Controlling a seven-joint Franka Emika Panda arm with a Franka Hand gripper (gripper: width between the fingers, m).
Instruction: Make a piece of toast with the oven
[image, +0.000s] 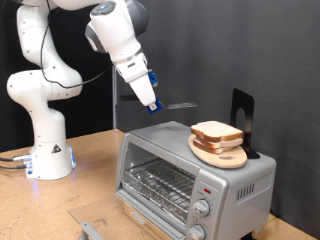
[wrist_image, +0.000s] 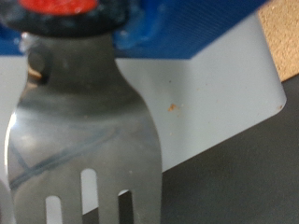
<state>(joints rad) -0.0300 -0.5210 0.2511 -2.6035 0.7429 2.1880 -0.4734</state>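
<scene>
Oven (image: 190, 175) sits at about four o'clock in the exterior view, a silver-grey box on the wooden table (image: 90, 190), its glass door open and only the bare wire rack (image: 160, 183) visible inside; two round knobs (image: 199, 217) sit down its front panel. The stack of bread slices is not in it: it lies on a round wooden board (image: 222, 152) on the oven's roof, at roughly three o'clock. The gripper (image: 152, 100) hangs near the frame's centre, above the roof and at nine o'clock from the bread, clamped on the handle of a metal spatula (wrist_image: 84, 131) whose slotted blade fills the wrist view. Behind everything hangs a black backdrop (image: 260, 50).
</scene>
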